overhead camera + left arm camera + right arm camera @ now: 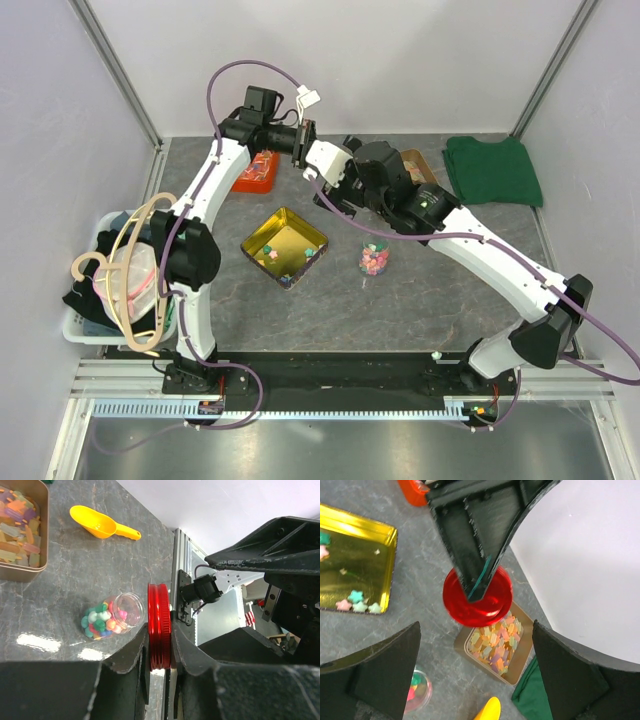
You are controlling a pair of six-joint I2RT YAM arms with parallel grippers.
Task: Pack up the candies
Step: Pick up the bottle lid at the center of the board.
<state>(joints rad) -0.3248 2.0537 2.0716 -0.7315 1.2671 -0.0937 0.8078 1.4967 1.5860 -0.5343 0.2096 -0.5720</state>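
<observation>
The left gripper (160, 652) pinches the red lid (159, 612) edge-on across its flat faces, up in the air. The right gripper (476, 625) faces it with fingers spread wide, empty. The candies (101, 622) sit in the open jar (126, 611) on the table (a few more lie in the gold tray (390, 535)). If the left lets go before the right has closed, I'd expect the lid to fall to the bare table below.

Grey marbled table (420, 300); plain white walls (350, 60).
</observation>
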